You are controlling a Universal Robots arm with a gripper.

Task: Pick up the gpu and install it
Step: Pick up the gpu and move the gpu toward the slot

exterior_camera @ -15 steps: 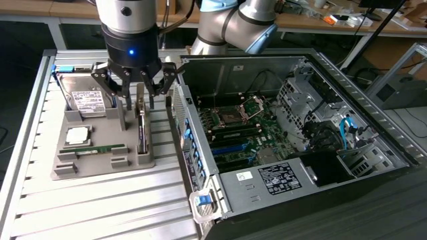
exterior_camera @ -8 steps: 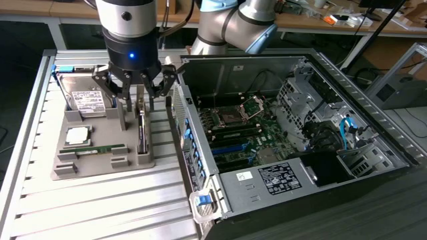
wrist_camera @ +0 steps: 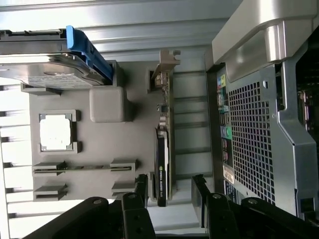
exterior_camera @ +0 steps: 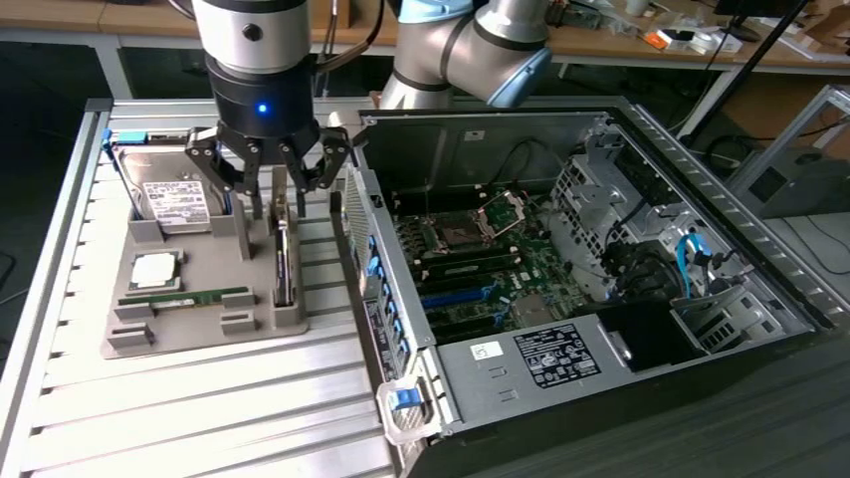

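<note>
a slatted metal table (exterior_camera: 199, 398) spans the near ground, its slats glaring pale in the wrist view. behind it runs a wooden bench (exterior_camera: 54, 15), with clutter (exterior_camera: 691, 38) toward the exterior view's right. the floor (exterior_camera: 34, 119) beneath is dark. a metal frame (exterior_camera: 797, 129) stands at that view's right edge.

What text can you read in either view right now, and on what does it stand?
Nothing reads for sure.
Hard drive label: print too small.
Black label inside the case: too small.
White sticker beside it: one mark, perhaps "5".
gpu edge: white lettering, too blurred.
</note>
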